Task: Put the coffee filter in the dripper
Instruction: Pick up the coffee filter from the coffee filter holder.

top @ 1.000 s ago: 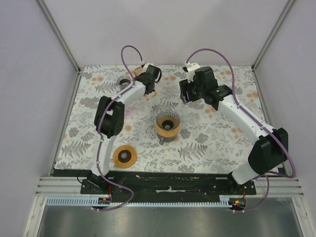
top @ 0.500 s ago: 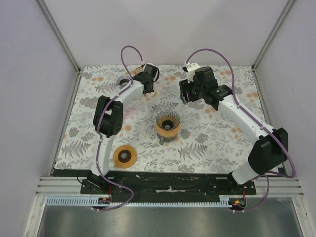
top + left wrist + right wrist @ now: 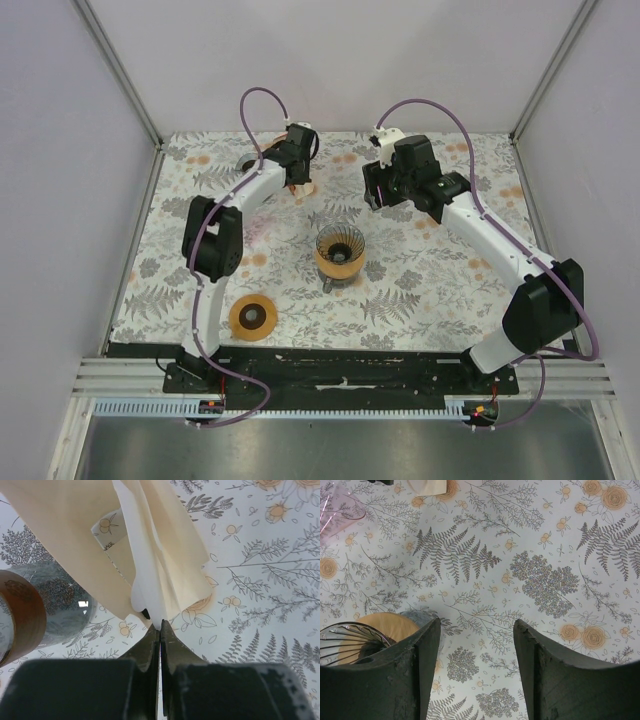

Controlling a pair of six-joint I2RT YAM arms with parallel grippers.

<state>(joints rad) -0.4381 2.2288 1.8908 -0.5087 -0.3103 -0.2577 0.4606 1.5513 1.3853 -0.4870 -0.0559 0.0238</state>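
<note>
**Grasp of the filter, seen from above and from both wrists.**

*Left:* the left claw (image 3: 160, 630), at the far side of the bench (image 3: 420, 290), is clenched on the near edge of the filter (image 3: 165, 555). The cream paper fans up and away ahead of the fingertips, its folds partly open. Whether its far edge rests on the bench cannot be told. A glass vessel (image 3: 60, 605) with a brown band stands just to the claw's left.

*Centre:* the dripper (image 3: 340, 250), upright and with no filter in it, lies to that claw's right and nearer the arm bases, well apart from it.

*Right:* the right claw (image 3: 475, 630) hangs released above the bench, gripping nothing, with the dripper just beside its left finger.

*Step in hand, as judged:* the pick-up is made or nearly so; the transfer is not yet begun.

*Next move, as judged:*
- Lift the filter clear of the bench.
- Carry it to above the dripper.
- Lower it point down, so that the cone seats inside the dripper before release.

Thin paper held by one edge may sag or twist on the way.
</note>
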